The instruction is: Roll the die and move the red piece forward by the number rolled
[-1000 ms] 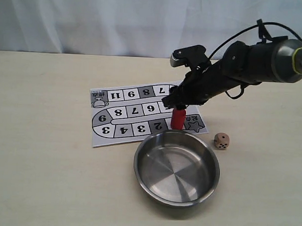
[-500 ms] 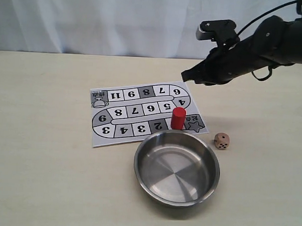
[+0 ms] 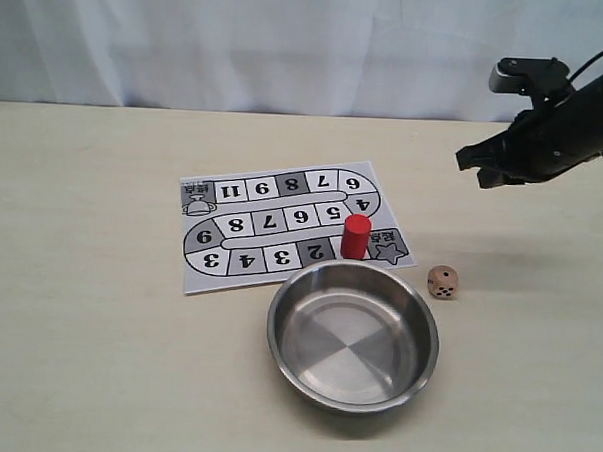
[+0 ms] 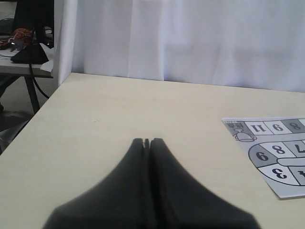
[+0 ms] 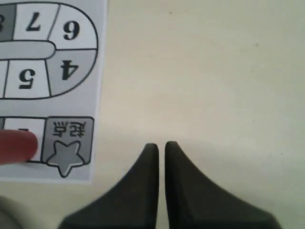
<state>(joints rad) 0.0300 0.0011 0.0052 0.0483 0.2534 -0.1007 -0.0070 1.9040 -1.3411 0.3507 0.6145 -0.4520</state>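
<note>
The red piece point(image 3: 356, 235) stands upright on the board point(image 3: 243, 238), on the square between the 2 and the star square; its edge shows as the red piece point(image 5: 16, 147) in the right wrist view. The tan die point(image 3: 442, 282) lies on the table right of the board, by the bowl's rim. My right gripper point(image 3: 471, 165) hangs high at the right, well away from both, its fingers point(image 5: 151, 157) almost together with nothing between. My left gripper point(image 4: 147, 141) is shut over bare table, left of the board point(image 4: 276, 157), and is out of the exterior view.
A steel bowl point(image 3: 277, 330) sits in front of the board, its rim close to the red piece and the die. A white curtain point(image 3: 239, 43) runs along the table's far edge. Beyond the table's left end stands another desk point(image 4: 26, 67).
My right gripper let go of the red piece, rose, and pulled back to the right. The red piece stays upright on its square. The die has not moved.
</note>
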